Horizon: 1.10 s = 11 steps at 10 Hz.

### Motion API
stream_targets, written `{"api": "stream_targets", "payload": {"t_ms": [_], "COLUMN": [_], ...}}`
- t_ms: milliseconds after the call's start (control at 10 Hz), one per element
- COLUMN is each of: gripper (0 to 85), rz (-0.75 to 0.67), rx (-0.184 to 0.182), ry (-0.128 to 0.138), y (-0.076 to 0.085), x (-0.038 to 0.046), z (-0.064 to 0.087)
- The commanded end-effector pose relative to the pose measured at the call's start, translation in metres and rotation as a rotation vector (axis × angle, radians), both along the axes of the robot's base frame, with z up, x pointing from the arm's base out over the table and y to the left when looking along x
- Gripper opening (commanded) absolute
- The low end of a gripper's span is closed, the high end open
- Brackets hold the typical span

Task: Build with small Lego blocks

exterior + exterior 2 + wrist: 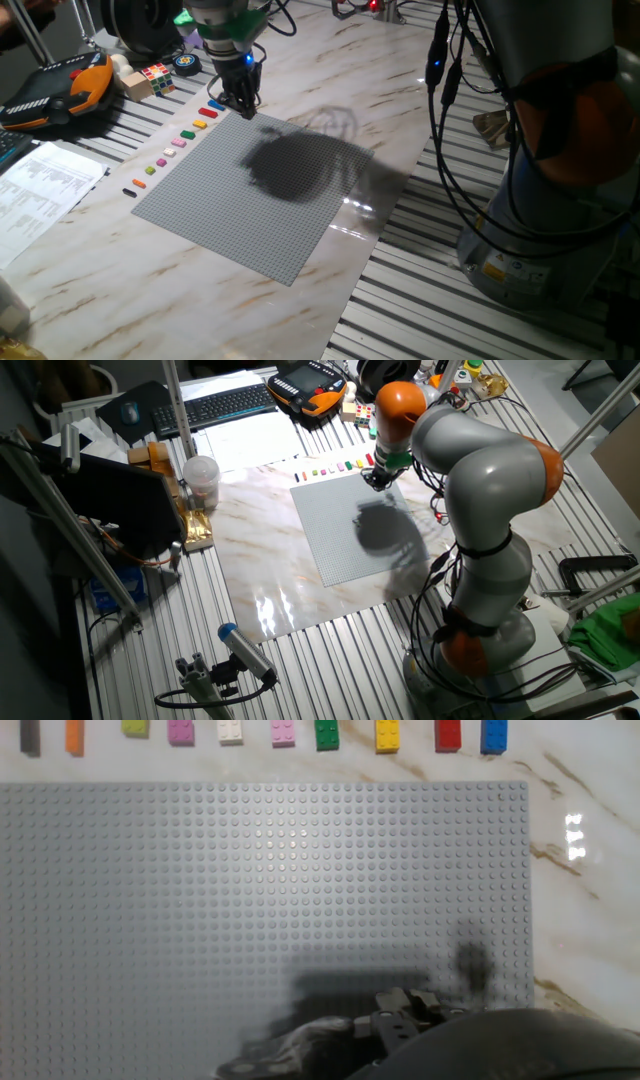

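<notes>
- Baseplate (255,200), nearest, bare grey studs.
- Blocks (278,732) lie in a row along its far edge: light, stiff, slippery; best pinched across the short sides.
- Gripper (240,103) hangs over the blue block (494,734) end; its opening cannot be told, nothing seen held.

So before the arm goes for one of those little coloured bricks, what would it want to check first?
1. Bricks within sight: ok. A row lies on the table beyond the baseplate edge, from the blue brick and red brick to the black brick.
2. Bricks apart enough to pick singly: ok, gaps show between all.
3. Grey baseplate free of bricks: ok, no brick is on it.
4. Gripper near the row: ok, it hangs by the blue end.
5. Fingers open and free of a brick: cannot tell if open, they are too dark and small; no brick seen in them.
</notes>
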<state>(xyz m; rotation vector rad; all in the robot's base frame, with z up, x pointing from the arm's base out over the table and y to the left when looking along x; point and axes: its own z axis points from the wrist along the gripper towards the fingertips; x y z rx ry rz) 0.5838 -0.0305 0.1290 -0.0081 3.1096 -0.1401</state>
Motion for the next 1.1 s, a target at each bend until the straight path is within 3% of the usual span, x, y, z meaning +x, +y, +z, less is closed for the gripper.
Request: {"api": "stream_targets", "payload": {"t_ms": [0,300,700,1000], "gripper": [0.7,0.7,0.7,0.7], "rz": [0.011,0.020,0.026,0.031], "rx": [0.002,0.003,0.031,0.044], "ry": [-0.009,-0.042,-0.045,-0.048], "y": [-0.005,-0.016,-0.031,-0.035], "x": [0.0040,0.0208,0.0463,0.0582], "z": [-0.004,-0.011,-0.024,-0.033]}}
